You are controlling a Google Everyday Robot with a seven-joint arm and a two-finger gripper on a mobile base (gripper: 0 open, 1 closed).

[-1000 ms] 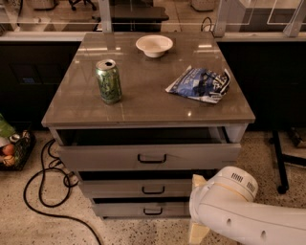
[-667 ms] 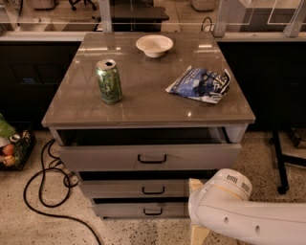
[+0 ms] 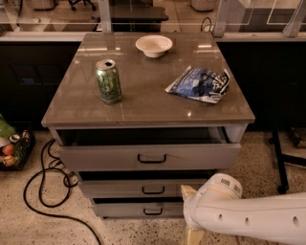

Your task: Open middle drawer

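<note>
at the near right, low by the floor, the white arm's gripper (image 3: pixel 191 214) is just beside the right end of the grey flat-fronted middle drawer (image 3: pixel 119 188); it is wide open. above it the large grey top drawer (image 3: pixel 95 157) stands pulled out. farther, on the brown glossy cabinet top (image 3: pixel 143 103), are a green drink can (image 3: pixel 108 81), a blue crumpled snack bag (image 3: pixel 200 83) and a white bowl (image 3: pixel 153 45).

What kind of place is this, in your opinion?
Probably an office or lab: a grey drawer cabinet, an office-chair base behind, a cable on speckled floor. The gripper sits low, by the middle drawer.
</note>
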